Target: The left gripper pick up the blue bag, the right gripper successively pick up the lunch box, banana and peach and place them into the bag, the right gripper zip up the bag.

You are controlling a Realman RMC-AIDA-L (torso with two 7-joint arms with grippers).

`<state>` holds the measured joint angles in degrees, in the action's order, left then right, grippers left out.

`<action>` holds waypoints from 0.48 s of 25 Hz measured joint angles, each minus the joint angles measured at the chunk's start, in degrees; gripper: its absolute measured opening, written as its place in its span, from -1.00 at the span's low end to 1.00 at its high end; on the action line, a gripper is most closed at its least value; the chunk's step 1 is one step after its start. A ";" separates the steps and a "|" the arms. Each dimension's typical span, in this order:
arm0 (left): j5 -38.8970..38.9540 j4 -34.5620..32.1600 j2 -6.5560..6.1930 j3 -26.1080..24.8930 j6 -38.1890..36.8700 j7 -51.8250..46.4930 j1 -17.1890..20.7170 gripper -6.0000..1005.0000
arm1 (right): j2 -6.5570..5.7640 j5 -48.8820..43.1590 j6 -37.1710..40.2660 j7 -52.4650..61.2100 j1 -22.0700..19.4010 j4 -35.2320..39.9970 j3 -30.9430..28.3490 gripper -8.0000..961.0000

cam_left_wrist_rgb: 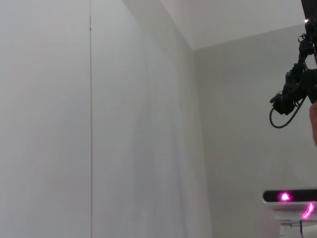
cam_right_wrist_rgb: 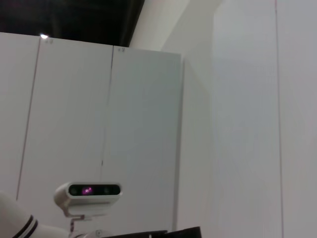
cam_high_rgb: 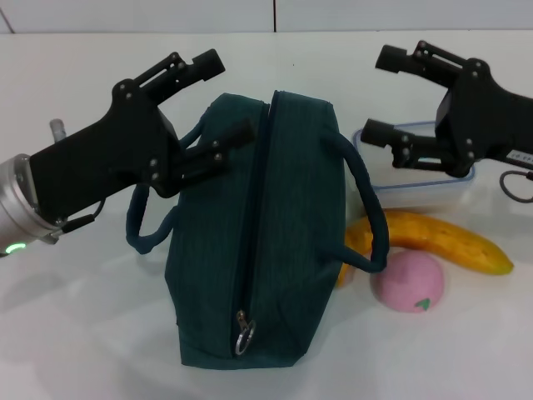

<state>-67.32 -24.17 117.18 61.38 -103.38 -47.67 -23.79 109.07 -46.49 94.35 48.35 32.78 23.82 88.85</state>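
Head view, blue bag (cam_high_rgb: 250,242): lies on the white table (cam_high_rgb: 83,333), zipper open, ring pull (cam_high_rgb: 243,337) at its near end.
Head view, left gripper (cam_high_rgb: 226,98): fingers spread wide, holding nothing; lower finger over the bag's left side near a handle (cam_high_rgb: 146,233).
Head view, right gripper (cam_high_rgb: 381,93): spread wide, empty, over the lunch box (cam_high_rgb: 416,187) right of the bag.
Head view, banana (cam_high_rgb: 441,237): right of the bag, just nearer than the lunch box.
Head view, peach (cam_high_rgb: 408,282): right of the bag, touching the banana's near side.
Left wrist view: only walls, a camera unit (cam_left_wrist_rgb: 290,197) and a distant dark arm part; no table items.
Right wrist view: wall panels and a camera unit (cam_right_wrist_rgb: 88,191); no bag or food.
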 joint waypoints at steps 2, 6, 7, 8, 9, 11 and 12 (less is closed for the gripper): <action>0.03 0.00 0.12 -0.04 0.19 0.01 -0.07 0.58 | 0.04 0.00 -0.10 -0.01 -0.07 0.00 -0.62 0.76; 0.04 0.00 0.26 -0.04 0.49 0.02 -0.14 0.55 | 0.06 -0.46 -0.13 -0.01 0.03 0.02 -0.88 0.76; 0.05 0.00 0.26 -0.04 0.59 0.01 -0.17 0.55 | 0.06 -0.51 -0.13 0.00 0.09 0.16 -0.88 0.76; 0.08 0.00 0.26 -0.04 0.67 -0.02 -0.19 0.54 | 0.07 -0.54 -0.15 -0.01 0.10 0.26 -0.88 0.76; 0.10 0.00 0.26 -0.04 0.68 -0.06 -0.21 0.53 | 0.08 -0.57 -0.20 0.00 0.10 0.40 -0.88 0.76; 0.12 0.00 0.24 -0.04 0.72 -0.33 -0.23 0.52 | 0.08 -0.65 -0.27 0.00 0.10 0.55 -0.87 0.76; 0.14 -0.02 0.17 -0.04 0.73 -0.78 -0.23 0.51 | 0.08 -0.66 -0.28 0.04 0.10 0.57 -0.87 0.76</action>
<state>-67.18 -24.19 117.35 61.34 -102.64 -48.44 -24.02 109.15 -47.15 94.07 48.39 32.88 24.39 87.98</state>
